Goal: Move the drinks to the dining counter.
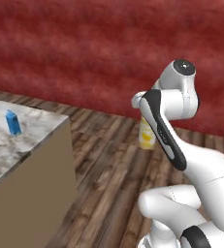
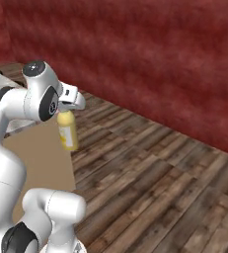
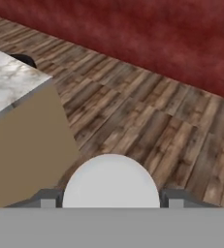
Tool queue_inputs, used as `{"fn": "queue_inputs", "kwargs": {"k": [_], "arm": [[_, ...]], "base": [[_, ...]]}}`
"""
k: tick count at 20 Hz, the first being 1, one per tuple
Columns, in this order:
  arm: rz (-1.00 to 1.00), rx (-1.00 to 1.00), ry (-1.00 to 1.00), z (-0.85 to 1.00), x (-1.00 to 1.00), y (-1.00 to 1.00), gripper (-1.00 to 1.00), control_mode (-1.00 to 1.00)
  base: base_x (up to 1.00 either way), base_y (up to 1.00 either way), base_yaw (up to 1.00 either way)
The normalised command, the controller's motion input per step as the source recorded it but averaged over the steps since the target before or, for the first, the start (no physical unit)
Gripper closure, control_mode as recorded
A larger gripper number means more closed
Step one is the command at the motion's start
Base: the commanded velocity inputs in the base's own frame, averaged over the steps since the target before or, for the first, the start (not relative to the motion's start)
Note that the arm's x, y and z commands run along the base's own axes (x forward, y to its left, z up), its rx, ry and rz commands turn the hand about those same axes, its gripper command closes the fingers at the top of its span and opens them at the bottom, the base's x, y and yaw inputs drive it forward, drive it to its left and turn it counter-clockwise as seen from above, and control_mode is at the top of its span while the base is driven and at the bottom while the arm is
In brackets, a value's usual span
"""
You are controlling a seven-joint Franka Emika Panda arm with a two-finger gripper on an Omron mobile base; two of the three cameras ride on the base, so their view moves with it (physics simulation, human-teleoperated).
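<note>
My gripper is shut on the top of the yellow bottle, which hangs upright in the air above the wooden floor, just beyond the corner of the dining counter. The hand view looks down on the bottle's white cap between the fingertips. In the left base view the yellow bottle shows behind my forearm. A slim blue carton stands upright on the marble top of the dining counter, well to the left of the bottle.
A dark red wall runs across the back. Brown wooden floor spreads to the right of the counter. A dark object sits partly in view at the counter's far edge.
</note>
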Motion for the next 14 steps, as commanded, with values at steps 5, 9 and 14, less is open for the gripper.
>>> {"fn": "queue_inputs", "kwargs": {"k": [5, 9, 14], "arm": [[0.0, 0.0, 0.0, 0.0, 0.0, 0.0, 1.0, 1.0], [0.0, 0.0, 0.0, 0.0, 0.0, 0.0, 1.0, 1.0], [0.0, 0.0, 0.0, 0.0, 0.0, 0.0, 1.0, 1.0]], "base": [[0.0, 0.2, 0.31], [0.0, 0.21, 0.3], [0.0, 0.24, 0.31]]}}
